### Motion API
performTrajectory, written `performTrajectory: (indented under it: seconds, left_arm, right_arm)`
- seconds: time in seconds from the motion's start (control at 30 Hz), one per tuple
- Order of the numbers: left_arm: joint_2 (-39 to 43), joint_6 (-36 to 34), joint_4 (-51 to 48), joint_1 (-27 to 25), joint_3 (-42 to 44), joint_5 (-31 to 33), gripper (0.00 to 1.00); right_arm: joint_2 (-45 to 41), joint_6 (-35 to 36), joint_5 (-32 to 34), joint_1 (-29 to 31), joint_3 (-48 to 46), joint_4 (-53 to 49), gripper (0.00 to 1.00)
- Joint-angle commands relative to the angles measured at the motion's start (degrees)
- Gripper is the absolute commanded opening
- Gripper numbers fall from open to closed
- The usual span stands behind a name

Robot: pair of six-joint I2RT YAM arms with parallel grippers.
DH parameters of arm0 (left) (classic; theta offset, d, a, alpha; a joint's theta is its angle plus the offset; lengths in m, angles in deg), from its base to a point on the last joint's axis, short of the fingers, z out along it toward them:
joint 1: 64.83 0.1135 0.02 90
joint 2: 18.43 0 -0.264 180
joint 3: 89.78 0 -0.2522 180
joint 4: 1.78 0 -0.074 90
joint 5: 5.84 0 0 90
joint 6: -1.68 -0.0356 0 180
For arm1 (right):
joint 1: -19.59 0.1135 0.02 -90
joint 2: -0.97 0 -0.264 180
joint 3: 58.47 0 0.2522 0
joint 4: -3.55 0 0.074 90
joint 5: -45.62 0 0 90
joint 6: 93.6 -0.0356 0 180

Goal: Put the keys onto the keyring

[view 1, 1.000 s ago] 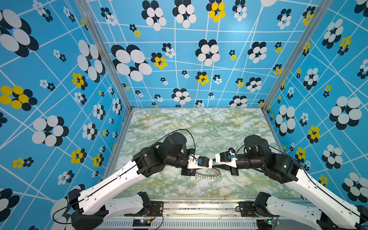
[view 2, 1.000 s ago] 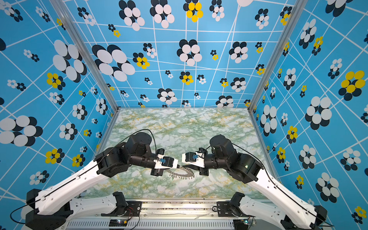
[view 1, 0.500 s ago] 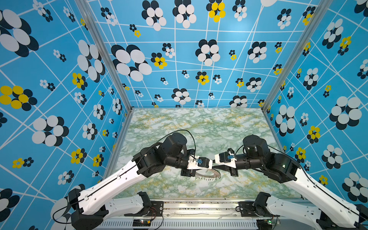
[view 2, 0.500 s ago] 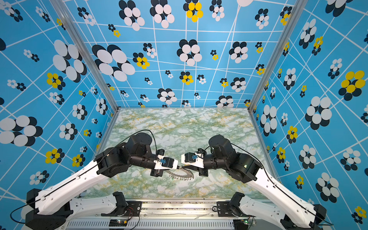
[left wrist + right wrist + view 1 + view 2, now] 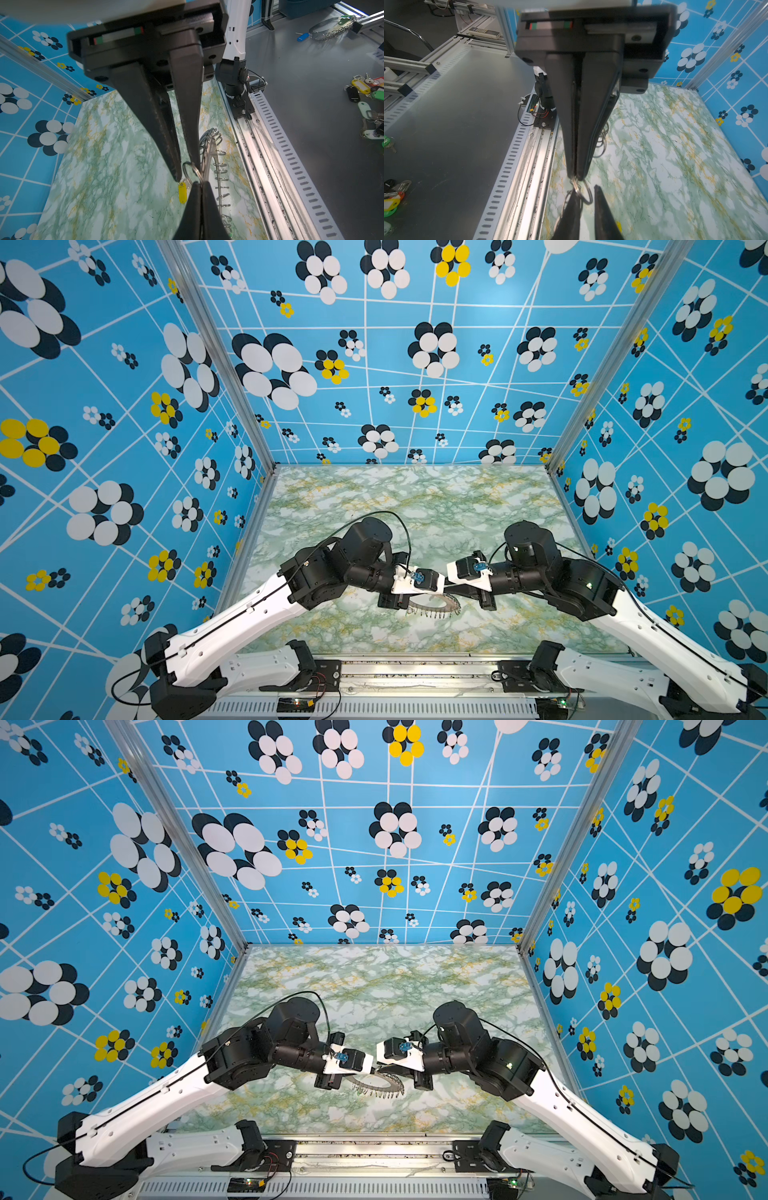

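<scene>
The marbled table (image 5: 374,497) is bare at the far end, and your work sits near the front edge, between the two arms. There you see the keyring (image 5: 434,605) tilted up off the table, its loop-fringed rim facing the front rail in both top views.

Your left gripper (image 5: 188,174) is narrow, the fingers nearly together on the keyring's rim. Your right gripper (image 5: 575,176) meets it tip to tip, still closing on one wire loop (image 5: 586,194) of that same rim.

The yellow key (image 5: 182,192) is just beyond the left fingertips, under the meeting point. Its plastic end is nearest the left gripper, and its long axis runs on from there towards the right gripper. You cannot tell whether it hangs or rests on the table. The green key is not clearly in sight.

By my reading the left arm is nearer the key, but its gripper is occupied, so it must let go before you can reach the key with it.
</scene>
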Motion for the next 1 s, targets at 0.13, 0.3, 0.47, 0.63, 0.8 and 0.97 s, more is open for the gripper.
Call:
performTrajectory:
  seconds: [0.13, 0.3, 0.47, 0.63, 0.8, 0.97]
  left_arm:
    - [0.46, -0.31, 1.85, 0.35, -0.37, 1.82, 0.0]
    - [3.27, 3.93, 6.45, 1.33, 4.98, 7.49, 0.08]
    - [6.83, 9.03, 12.56, 1.78, 8.97, 11.77, 0.42]
    - [8.51, 11.73, 15.32, 1.77, 9.34, 9.7, 0.48]
    - [7.95, 13.23, 16.51, 1.61, 8.15, 5.04, 0.45]
    - [7.19, 13.76, 17.63, 1.25, 8.13, 3.53, 0.38]
  right_arm:
    - [-0.2, -1.05, 0.36, 0.58, 1.24, -0.32, 0.0]
    - [-2.67, -2.42, 4.31, 0.56, 0.65, 1.25, 0.0]
    - [-3.07, -4.77, 5.78, 0.57, -0.31, 2.74, 0.0]
    - [-4.47, -7.17, 5.83, 0.58, -2.78, 7.53, 0.0]
    - [-5.03, -8.97, 6.83, 0.5, -4.21, 10.89, 0.0]
    - [-7.12, -12.57, 7.6, 0.0, -7.15, 17.21, 0.0]
